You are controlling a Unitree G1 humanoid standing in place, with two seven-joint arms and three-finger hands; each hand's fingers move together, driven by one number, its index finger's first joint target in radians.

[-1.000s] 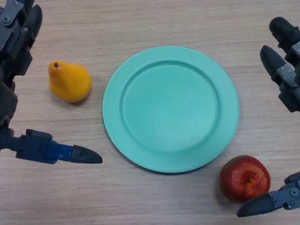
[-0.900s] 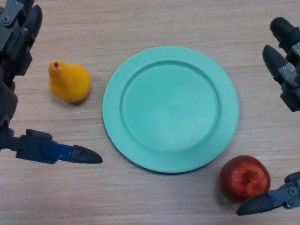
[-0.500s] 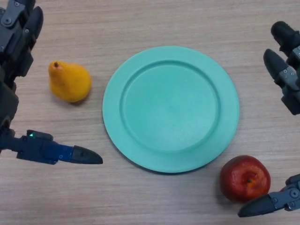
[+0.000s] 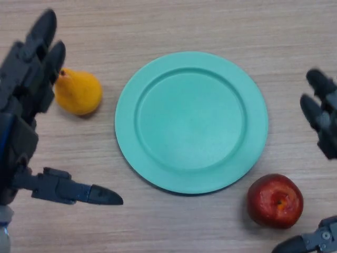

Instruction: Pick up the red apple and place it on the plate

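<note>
**Apple Not Yet Picked Up, Plate Bare**

On the far left, the left hand (image 4: 23,105) is seen over the table (image 4: 174,26). Its fingers are held out straight and its thumb is stretched out low, so the hand is spread wide and nothing is held in it. Part of the yellow pear (image 4: 78,92) is hidden behind those fingers. It cannot be told for sure if the pear is touched by them, but it looks as if it is only passed over.

In the middle, the green plate (image 4: 126,113) is laid flat. Nothing is on it, so a free spot is ready for the fruit.

To the right and below, the red apple (image 4: 275,201) is resting on the table, just beside the plate's rim but not on it.

At the far right edge, the right hand (image 4: 322,118) is seen. Its fingers are held above the apple and its thumb is seen below it, with the apple sitting in the wide gap. It is spread out, likely so the apple can be grabbed from both sides. The apple is not touched yet.
</note>
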